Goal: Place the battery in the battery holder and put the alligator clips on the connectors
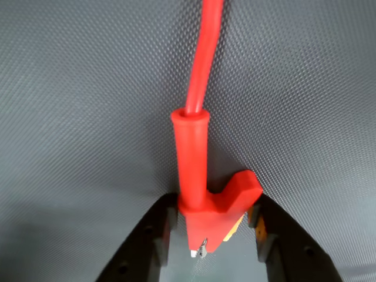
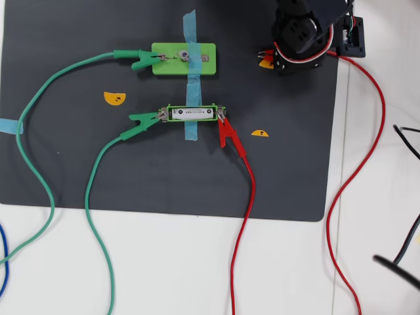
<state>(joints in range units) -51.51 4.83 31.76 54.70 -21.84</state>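
Observation:
In the wrist view my gripper (image 1: 208,235) is shut on a red alligator clip (image 1: 197,176), whose metal teeth point down between the black fingers and whose wire runs up. Overhead, the arm is at the mat's top right, with the held clip's tip (image 2: 266,60) just showing at the gripper (image 2: 268,60). The battery (image 2: 190,113) lies in the battery holder (image 2: 169,107). A green clip (image 2: 141,120) bites the holder's left connector (image 2: 161,115) and a second red clip (image 2: 227,132) bites its right connector (image 2: 220,117).
A wider light-green block (image 2: 197,65) sits above the holder, taped with blue tape (image 2: 189,26); another green clip (image 2: 140,60) grips its left side. The dark mat (image 2: 79,164) carries yellow markers (image 2: 114,98). Red wire (image 2: 377,131) loops on the white table at right.

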